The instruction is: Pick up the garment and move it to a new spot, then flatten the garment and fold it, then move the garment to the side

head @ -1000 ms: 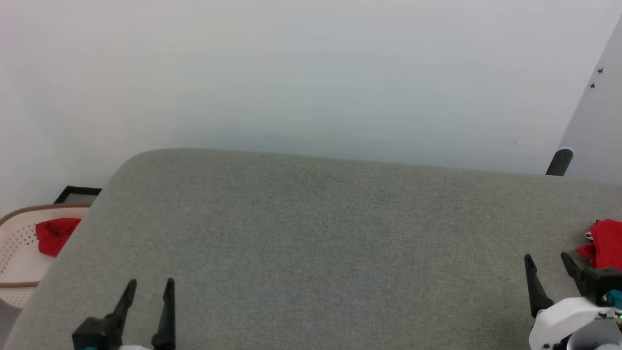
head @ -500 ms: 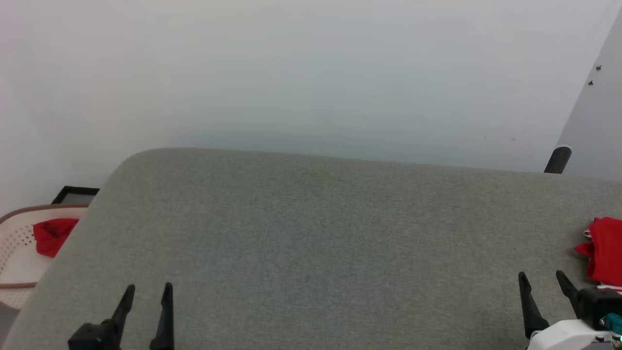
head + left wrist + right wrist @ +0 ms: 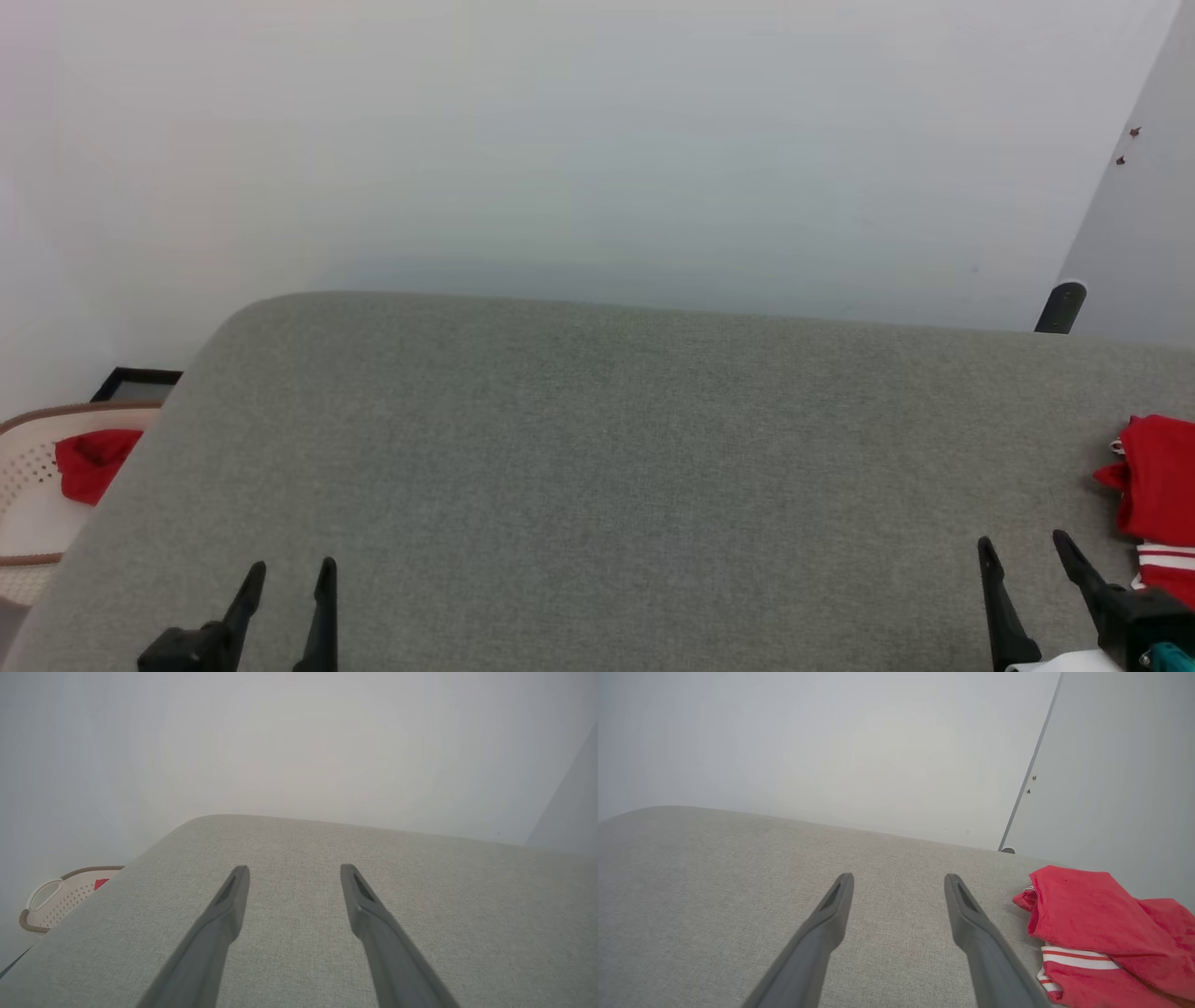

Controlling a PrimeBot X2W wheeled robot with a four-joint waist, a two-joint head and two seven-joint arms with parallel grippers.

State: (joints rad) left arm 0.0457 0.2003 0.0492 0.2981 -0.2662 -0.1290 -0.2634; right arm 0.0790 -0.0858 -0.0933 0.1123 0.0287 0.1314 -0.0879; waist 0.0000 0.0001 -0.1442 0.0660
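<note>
- Where the grey fabric tabletop (image 3: 597, 448) runs out at its right edge, the garment (image 3: 1156, 481) lies in a crumpled heap. Its red body is uppermost, and a white band with red stripes shows at its near side.
- The right border of the head view cuts the garment off, so its full extent cannot be judged.
- The right gripper (image 3: 1020, 539) is at the near right of the tabletop, just left of the garment and not touching it. Its jaws stand wide apart and hold nothing; the right wrist view shows bare grey fabric between them.
- The left gripper (image 3: 291, 563) is at the near left of the tabletop, well apart from the garment. Its jaws are parted and empty.
- Neither gripper's tips touch the fabric.
- Beyond the left edge sits a white perforated basket (image 3: 21, 471) with a brown rim, and a red cloth scrap (image 3: 89, 462) lies in it.
- At the far right, a dark post (image 3: 1061, 308) stands against the pale wall (image 3: 597, 140).
</note>
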